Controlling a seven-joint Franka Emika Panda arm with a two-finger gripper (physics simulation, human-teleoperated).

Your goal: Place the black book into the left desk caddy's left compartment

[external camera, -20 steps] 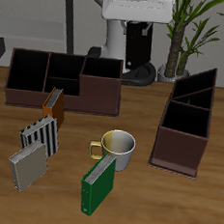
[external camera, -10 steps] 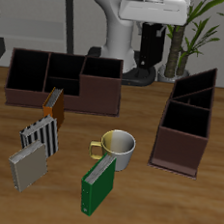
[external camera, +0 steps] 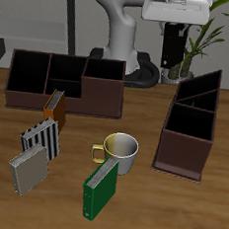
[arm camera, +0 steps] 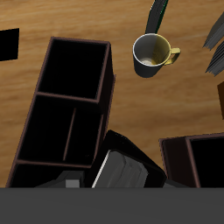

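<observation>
Black hardcover book [external camera: 172,59], thin and plain, hangs upright under the white two-finger gripper [external camera: 174,39], high above the worktop's back edge beside a potted green plant [external camera: 199,30]. The fingers show on either side of the book: the jaws appear closed on it. The wrist view shows the book, a dark shape with a paler face [arm camera: 122,166] between the two boxes.

Two dark-brown wooden caddies stand on the worktop. The left desk caddy [external camera: 187,153], seen end-on and slanting, is near a side edge. The broadside three-compartment caddy [external camera: 63,104] is toward the opposite back corner.

One white mug [external camera: 121,153] stands mid-table. Four books stand nearer the front edge: a green book [external camera: 99,188], a black-and-white striped book [external camera: 42,139], a grey book [external camera: 27,170] and an orange-brown book [external camera: 56,107] against the broadside caddy.

Only the wrist view looks straight down into the left caddy's compartments; it cuts the green and striped books off at its border.
</observation>
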